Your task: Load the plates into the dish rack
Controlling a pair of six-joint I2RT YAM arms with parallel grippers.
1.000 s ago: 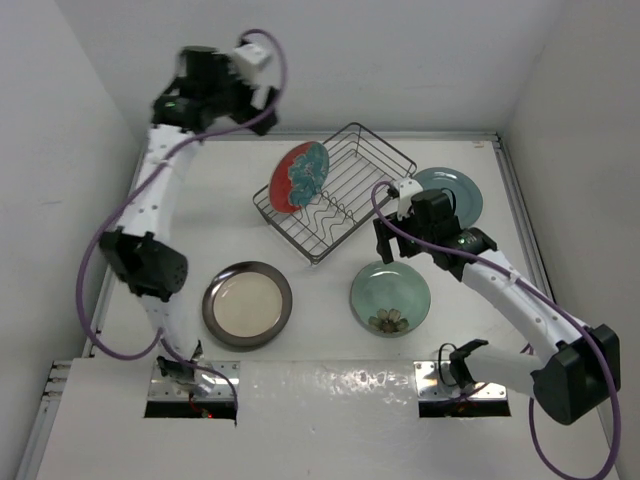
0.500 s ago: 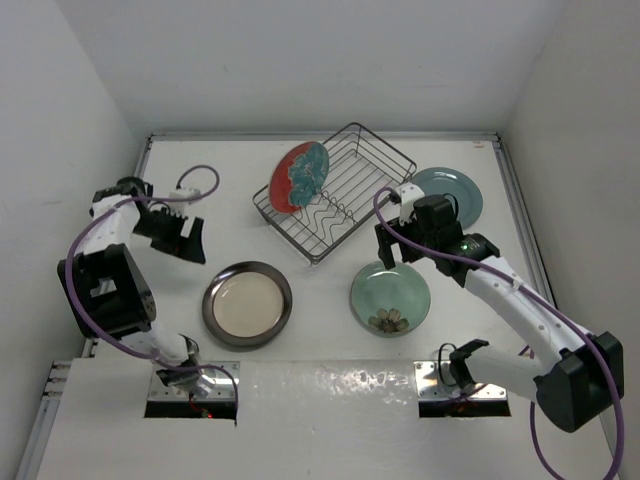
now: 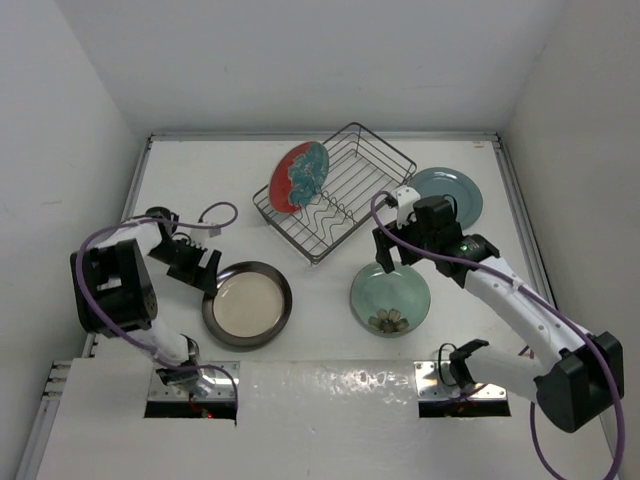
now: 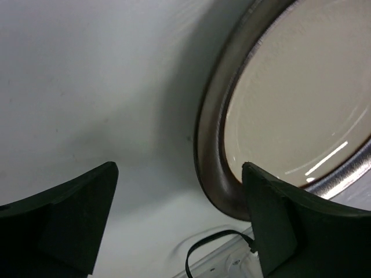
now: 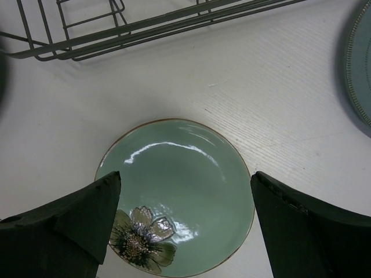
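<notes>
Here, the left fingers (image 4: 64,220) flank the cream plate (image 4: 290,98) rim (spread wide).

Lab test cell: plain white walls (image 3: 320,60), white table (image 3: 200,180), two bolted robot arms (image 3: 520,305).

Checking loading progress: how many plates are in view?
4. Red plate stands in the dish rack's left end; cream plate lies on the table near-left of it; pale green plate near-right; grey-teal plate to its right. None appears hidden.

White table (image 3: 322,332), white walls (image 3: 300,60); seemingly metal brackets (image 3: 222,385).
</notes>
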